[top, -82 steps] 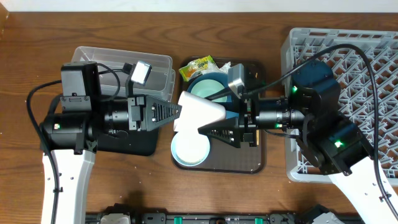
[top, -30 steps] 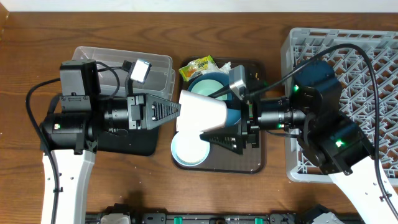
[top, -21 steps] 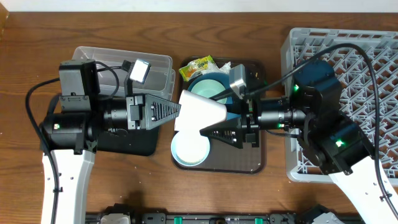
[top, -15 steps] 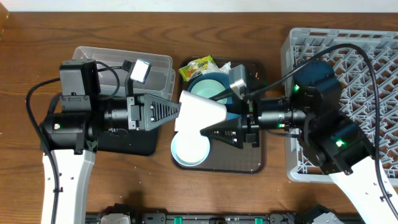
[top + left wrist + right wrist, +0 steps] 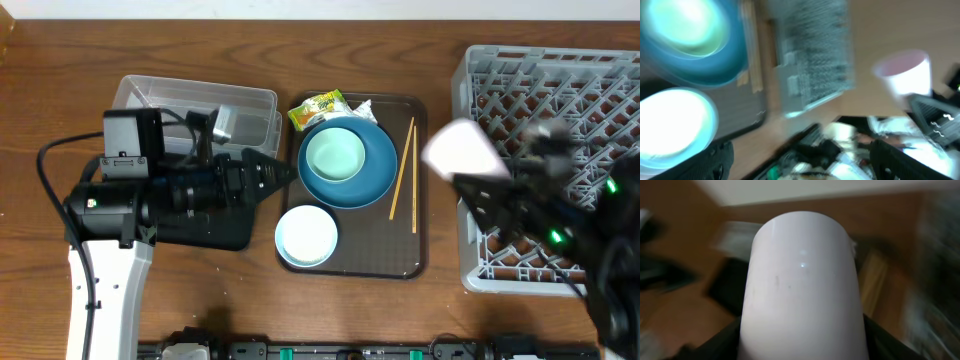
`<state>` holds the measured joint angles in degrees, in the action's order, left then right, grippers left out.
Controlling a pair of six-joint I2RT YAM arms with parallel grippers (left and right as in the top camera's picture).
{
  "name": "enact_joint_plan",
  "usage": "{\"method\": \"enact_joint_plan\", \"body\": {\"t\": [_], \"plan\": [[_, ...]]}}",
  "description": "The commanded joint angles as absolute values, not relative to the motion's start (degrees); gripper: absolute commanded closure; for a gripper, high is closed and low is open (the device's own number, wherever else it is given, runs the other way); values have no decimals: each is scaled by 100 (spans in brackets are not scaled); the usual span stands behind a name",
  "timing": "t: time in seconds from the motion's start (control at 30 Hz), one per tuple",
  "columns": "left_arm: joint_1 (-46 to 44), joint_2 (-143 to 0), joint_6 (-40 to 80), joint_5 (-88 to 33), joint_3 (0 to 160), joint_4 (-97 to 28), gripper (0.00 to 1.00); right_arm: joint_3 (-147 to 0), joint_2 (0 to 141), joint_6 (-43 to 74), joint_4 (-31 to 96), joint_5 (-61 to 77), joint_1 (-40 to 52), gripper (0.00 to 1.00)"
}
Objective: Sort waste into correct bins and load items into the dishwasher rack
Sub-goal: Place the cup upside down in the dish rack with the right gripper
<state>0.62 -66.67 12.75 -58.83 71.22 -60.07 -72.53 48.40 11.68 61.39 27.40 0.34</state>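
Pink cup [image 5: 462, 150] pinched by right gripper [image 5: 802, 330], held over dishwasher rack [image 5: 560, 90] at its 9 o'clock edge, judged ready for loading. Left gripper [image 5: 265, 175] spread, nothing held, at brown tray [image 5: 380, 250] 9 o'clock edge. Counted: 3 bowls, mint-green bowl [image 5: 335, 155] nested in blue bowl [image 5: 380, 175], white bowl [image 5: 306, 235] at tray's 7 o'clock; 2 chopsticks [image 5: 402, 185] at 3 o'clock; 1 snack wrapper [image 5: 318, 105] at 11 o'clock.
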Motion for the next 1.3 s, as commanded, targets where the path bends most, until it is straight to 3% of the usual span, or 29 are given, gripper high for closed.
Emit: {"method": "enact_joint_plan", "body": {"t": [0.0, 0.1, 0.2, 0.6, 0.97, 1.07, 1.27], "plan": [[56, -6652, 947, -3966, 7212, -6366, 11, -7264, 4545, 2010, 6879, 528, -303, 47], [56, -6652, 947, -2961, 7212, -6630, 11, -7262, 4504, 2956, 7964, -613, -495, 52], [56, -6654, 950, -2464, 7212, -6744, 11, -7244, 4611, 3175, 8440, -1157, -582, 51], [56, -6654, 947, -2432, 7212, -6746, 11, -7244, 5714, 3096, 8479, -1459, -965, 40], [56, -6654, 947, -2432, 7212, -6746, 11, -7240, 7011, 1848, 8490, -242, -2307, 38], [56, -6654, 947, -2432, 7212, -6746, 11, -7234, 7223, 1308, 8597, 388, -2458, 37], [56, -6654, 947, -2434, 7212, -6746, 10, -6963, 7402, 1299, 8656, 386, -2469, 34]]}}
